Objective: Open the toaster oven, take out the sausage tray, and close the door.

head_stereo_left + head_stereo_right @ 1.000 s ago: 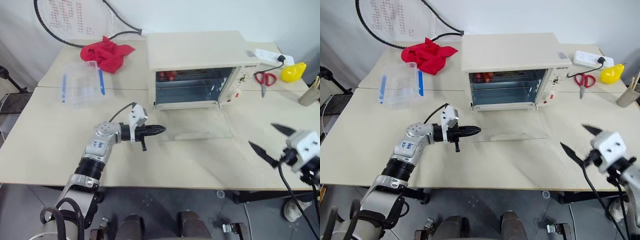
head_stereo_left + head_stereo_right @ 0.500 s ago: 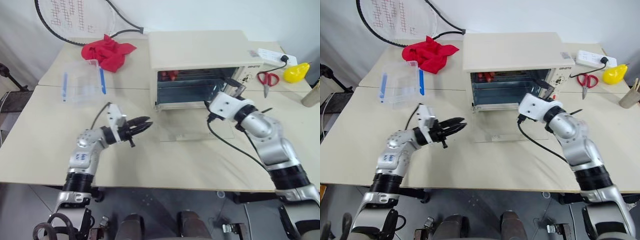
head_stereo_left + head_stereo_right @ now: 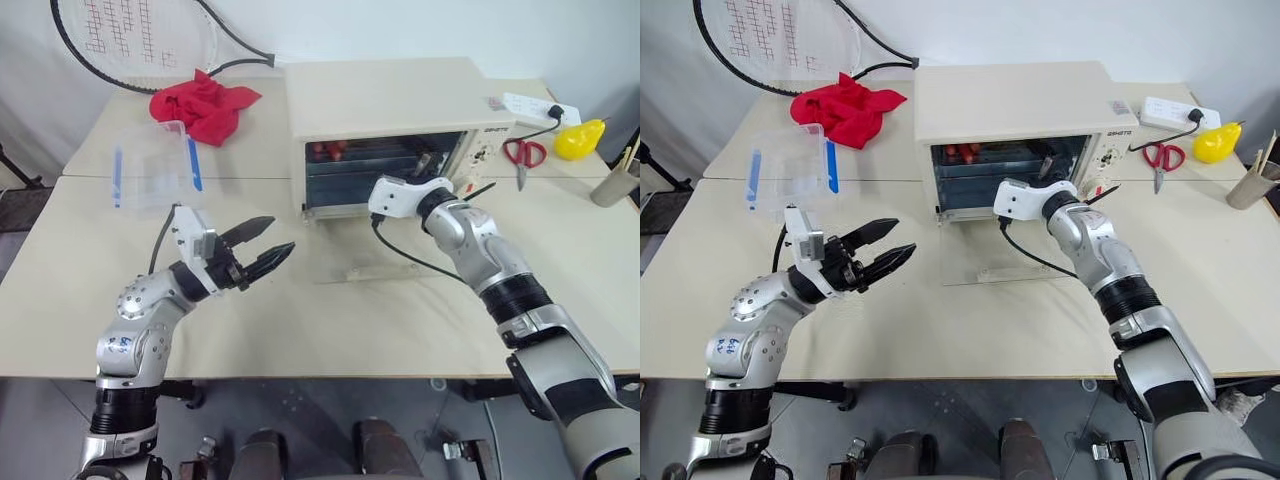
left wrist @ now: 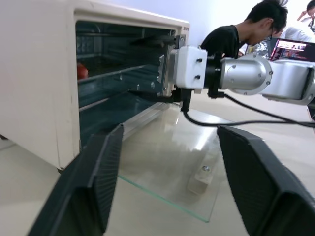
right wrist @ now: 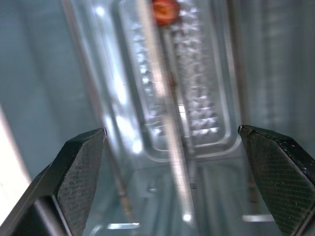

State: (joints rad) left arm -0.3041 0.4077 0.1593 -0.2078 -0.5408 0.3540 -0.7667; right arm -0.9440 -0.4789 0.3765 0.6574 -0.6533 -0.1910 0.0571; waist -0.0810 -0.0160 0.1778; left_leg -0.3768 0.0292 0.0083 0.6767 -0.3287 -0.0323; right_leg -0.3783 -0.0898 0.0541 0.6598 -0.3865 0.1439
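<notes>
The cream toaster oven (image 3: pixel 390 95) stands at the back of the table with its glass door (image 3: pixel 385 262) folded down flat in front of it. Inside, on the rack, lies the silver sausage tray (image 5: pixel 197 118), with red sausage ends (image 3: pixel 330 150) showing at its left. My right gripper (image 4: pixel 147 68) is open at the oven's mouth, its fingers reaching just inside and facing the tray, touching nothing I can see. My left gripper (image 3: pixel 280 233) hangs open and empty over the table, left of the door and apart from it.
A clear plastic box (image 3: pixel 152 170) with blue clips and a red cloth (image 3: pixel 200 105) lie at the left back, by a racket (image 3: pixel 130 30). Red scissors (image 3: pixel 520 152), a power strip (image 3: pixel 530 105) and a yellow object (image 3: pixel 580 140) sit right of the oven. A person (image 4: pixel 241 37) sits beyond the table.
My left gripper opened and drew back to the left, away from the door's edge. My right arm swung in from the table's right edge, rolled, and reached the oven's mouth.
</notes>
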